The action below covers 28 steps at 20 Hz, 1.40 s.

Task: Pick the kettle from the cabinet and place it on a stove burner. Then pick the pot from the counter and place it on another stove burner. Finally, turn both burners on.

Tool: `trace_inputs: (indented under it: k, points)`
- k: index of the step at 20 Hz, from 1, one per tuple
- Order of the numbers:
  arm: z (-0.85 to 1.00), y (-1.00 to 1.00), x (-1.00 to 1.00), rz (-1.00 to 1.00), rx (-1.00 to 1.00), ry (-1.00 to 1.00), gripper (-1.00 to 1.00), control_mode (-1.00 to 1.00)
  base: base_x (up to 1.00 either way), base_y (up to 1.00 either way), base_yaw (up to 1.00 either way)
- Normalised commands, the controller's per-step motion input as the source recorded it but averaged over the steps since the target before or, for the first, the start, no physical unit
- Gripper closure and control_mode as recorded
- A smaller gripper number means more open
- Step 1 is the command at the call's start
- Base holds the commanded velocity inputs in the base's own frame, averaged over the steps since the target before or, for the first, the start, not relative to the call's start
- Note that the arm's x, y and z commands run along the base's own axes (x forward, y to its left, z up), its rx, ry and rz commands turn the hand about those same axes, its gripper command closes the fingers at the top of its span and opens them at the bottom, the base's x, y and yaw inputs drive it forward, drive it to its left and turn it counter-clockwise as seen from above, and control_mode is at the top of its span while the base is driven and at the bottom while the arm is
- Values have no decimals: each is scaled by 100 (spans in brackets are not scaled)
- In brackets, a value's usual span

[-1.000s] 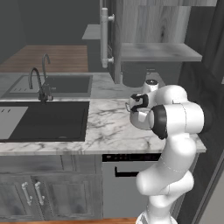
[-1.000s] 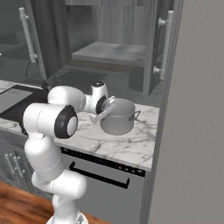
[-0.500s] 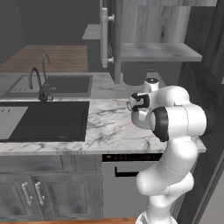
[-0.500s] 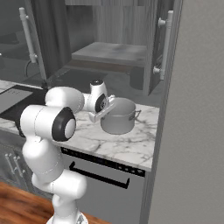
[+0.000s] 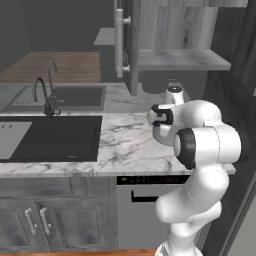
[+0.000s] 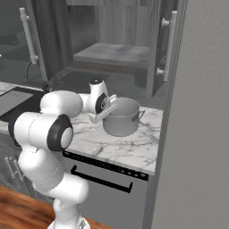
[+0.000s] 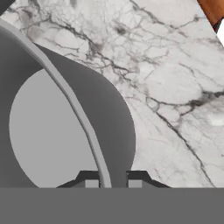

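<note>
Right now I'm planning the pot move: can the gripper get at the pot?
Likely yes: the gripper is already shut on the pot's rim, one fingertip inside the wall and one outside, with the pot just off the counter.

Pot rim (image 7: 74, 105): you see the wall running between the two fingertips (image 7: 91, 183), one inside, one outside.
Counter (image 6: 129, 150): bare marble lies at 5 o'clock of the pot (image 6: 120, 117) in the right base view; you can pass there.
Cabinet door (image 6: 172, 49): it stands open at 2 o'clock of the pot, blocking that side.
Shelf (image 6: 112, 53): it overhangs at 12 o'clock.
Sink (image 5: 50, 137): open basin at 9 o'clock in the left base view.
</note>
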Motion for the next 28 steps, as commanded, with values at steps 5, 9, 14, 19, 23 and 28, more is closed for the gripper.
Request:
trace_inputs:
  k: [5,9,14,19,23,28]
  points:
    - [28,0,-19,-3,-3,-3,100,-100,0,0,0]
    - [26,0,-21,-3,-2,-3,100,-100,0,0,0]
    - [27,0,-27,-1,-1,-4,100,-100,0,0,0]
    - [24,0,-36,0,-1,-5,100,-100,0,0,0]
    - [26,0,-38,0,0,-5,100,-100,0,0,0]
    - [23,0,-39,0,0,-4,100,-100,0,0,0]
